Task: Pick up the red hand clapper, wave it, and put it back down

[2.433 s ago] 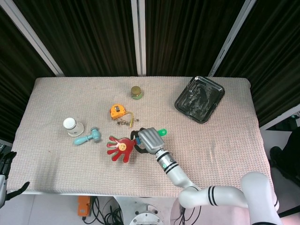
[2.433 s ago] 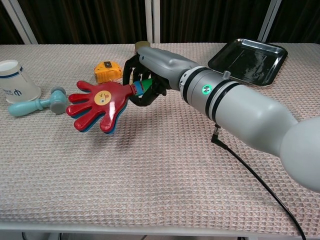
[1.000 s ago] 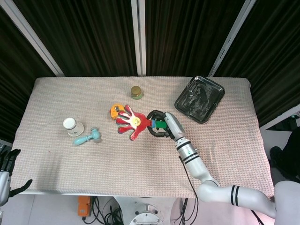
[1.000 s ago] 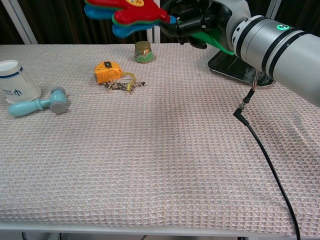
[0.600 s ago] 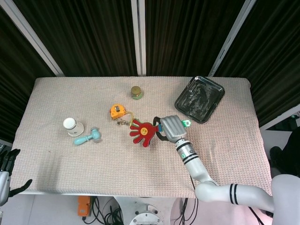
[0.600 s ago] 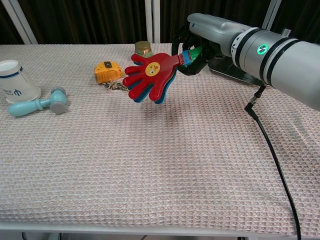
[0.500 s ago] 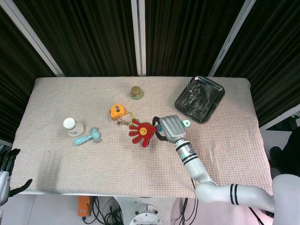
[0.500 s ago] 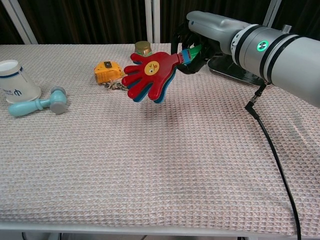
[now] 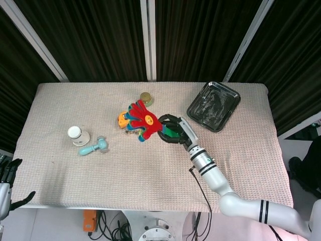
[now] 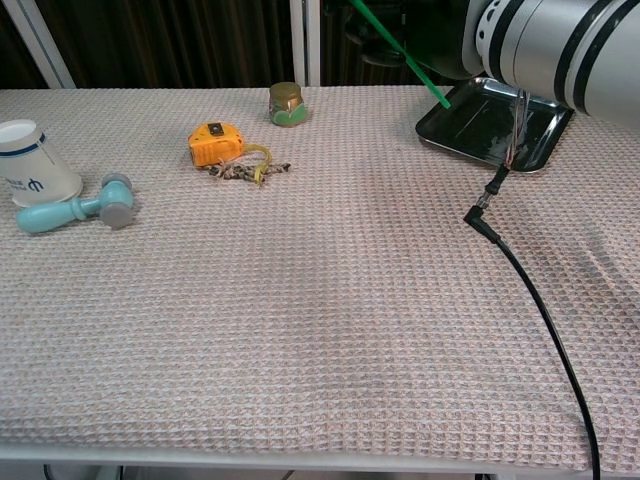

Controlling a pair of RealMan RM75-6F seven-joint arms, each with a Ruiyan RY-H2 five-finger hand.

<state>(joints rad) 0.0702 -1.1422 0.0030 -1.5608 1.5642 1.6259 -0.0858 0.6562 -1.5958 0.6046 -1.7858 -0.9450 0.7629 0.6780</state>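
Beige waffle-weave cloth covers the table [image 9: 75, 170], with black curtains and pale posts behind it. The right hand [image 9: 173, 129] grips the green handle of the clapper [image 9: 141, 119], held up over the cloth near the tape measure [image 10: 215, 141] — in the chest view only the handle's tip shows. A cup [image 10: 30, 162], a blue mallet [image 10: 78, 207], a small jar [image 10: 286, 104] and a black tray [image 9: 213, 106] sit on the cloth. The left hand [image 9: 7, 174] hangs off the table's edge, fingers apart.
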